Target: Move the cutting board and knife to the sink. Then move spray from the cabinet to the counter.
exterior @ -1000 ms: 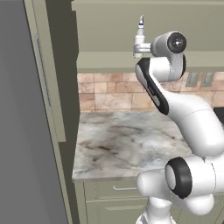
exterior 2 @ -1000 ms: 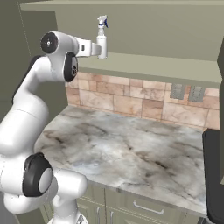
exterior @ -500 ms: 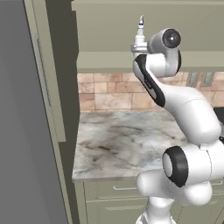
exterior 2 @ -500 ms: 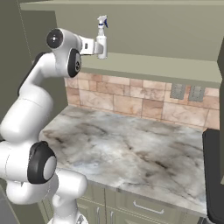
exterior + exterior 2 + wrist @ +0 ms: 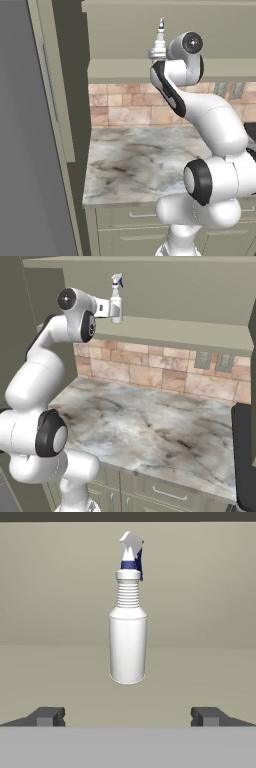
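Upright on the sage-green cabinet shelf stands the slim white spray bottle; my wide-open, empty gripper should advance centred, closing around its body without tipping it.

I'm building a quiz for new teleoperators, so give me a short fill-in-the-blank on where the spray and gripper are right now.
1. The spray stands ____ on the cabinet shelf.
2. The gripper has its fingers ____, one on each side of the bottle.
3. The bottle's nozzle is white and ____.
4. Below the shelf lies the marble ____.

Missing words: upright; open; blue; counter
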